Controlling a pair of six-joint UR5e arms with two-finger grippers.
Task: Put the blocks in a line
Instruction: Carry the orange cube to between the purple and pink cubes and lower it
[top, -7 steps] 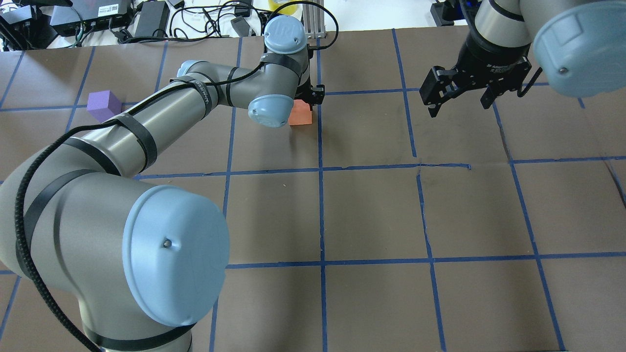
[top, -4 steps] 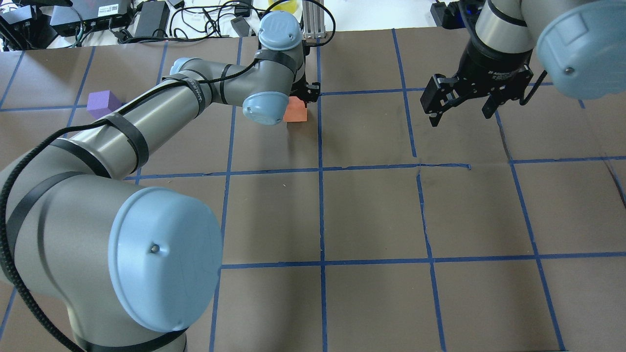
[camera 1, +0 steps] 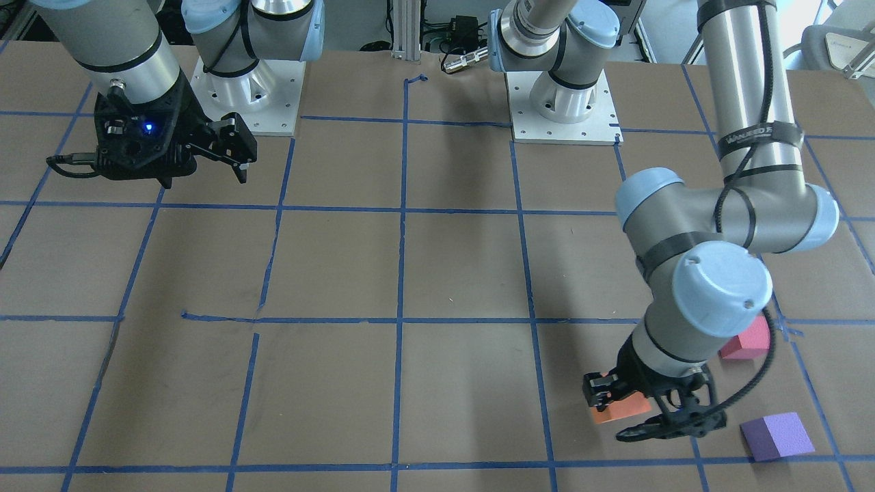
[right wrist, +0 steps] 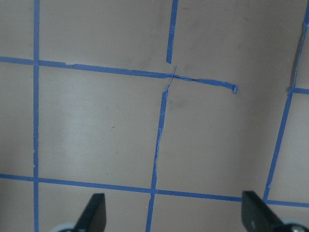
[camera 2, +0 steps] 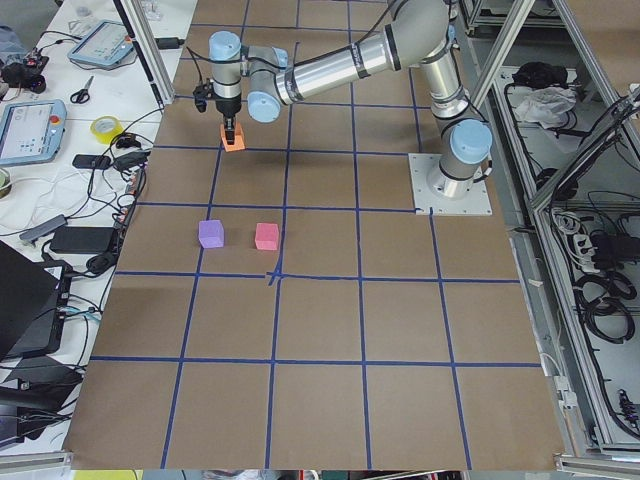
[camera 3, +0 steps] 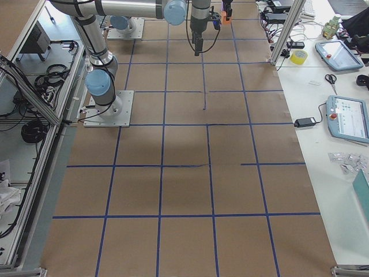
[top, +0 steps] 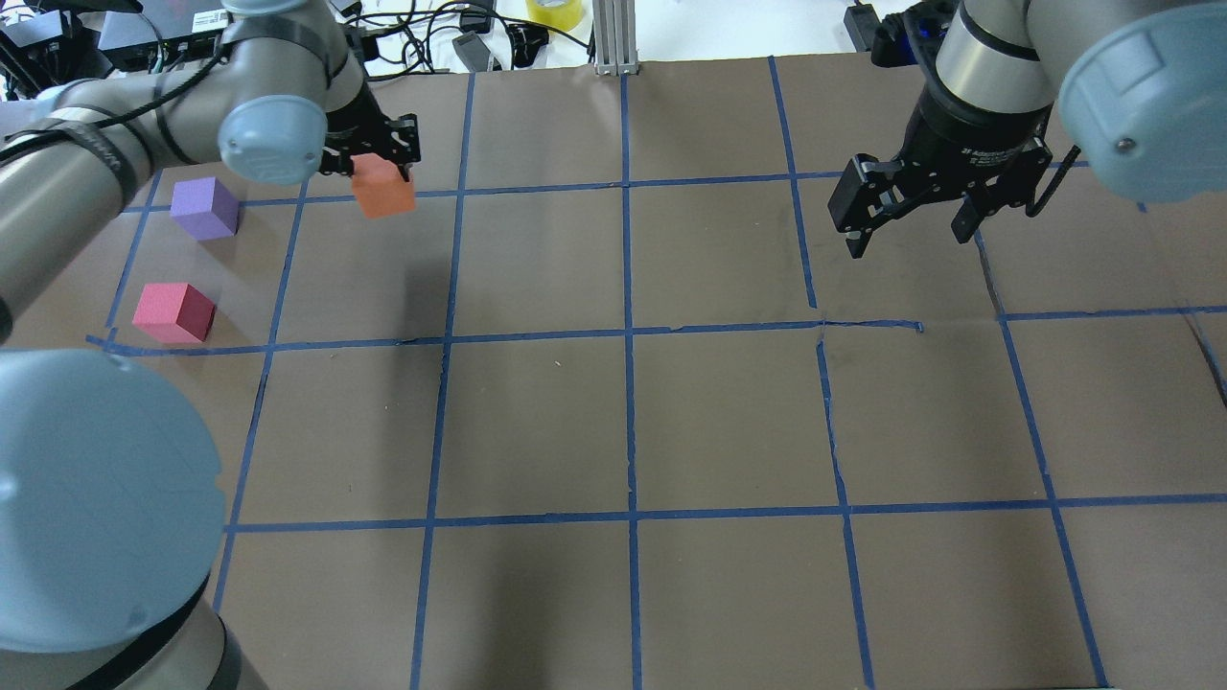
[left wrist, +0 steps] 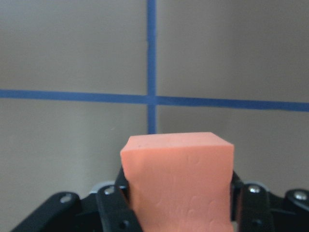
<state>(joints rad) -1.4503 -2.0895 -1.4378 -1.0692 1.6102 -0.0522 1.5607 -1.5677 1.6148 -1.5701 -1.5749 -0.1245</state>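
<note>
**Work surface.** The table [top: 729, 412] is covered in brown paper marked into squares with blue tape.

**Arms.** The left arm [top: 105, 163] fills the left side of the overhead view and reaches to the upper left. The right arm [top: 997, 67] enters at the upper right.

**Grippers.** The right gripper [top: 906, 230] hangs above the paper in the upper right of the overhead view. Its fingers are spread wide with nothing between them, and its wrist camera sees only paper and tape. The left gripper [top: 381, 171] sits in the upper left of that view, its fingers clamped on two opposite sides of the orange block [top: 383, 190].

**Blocks.** All three are matte, foam-like cubes with no long axis.
- The orange block shows a faintly dimpled surface in the left wrist view. It sits level, turned slightly off the tape lines, and appears raised clear of the paper. The wrist view shows a tape crossing beyond it.
- The pinkish-red block [top: 173, 311] rests flat on the paper at the left edge of the overhead view, just above a horizontal tape line. It lies roughly square to the grid.
- The purple block [top: 204, 207] rests flat directly above the pinkish-red one in that view. The two are near each other but not touching. It lies left of the orange block and apart from it.
</note>
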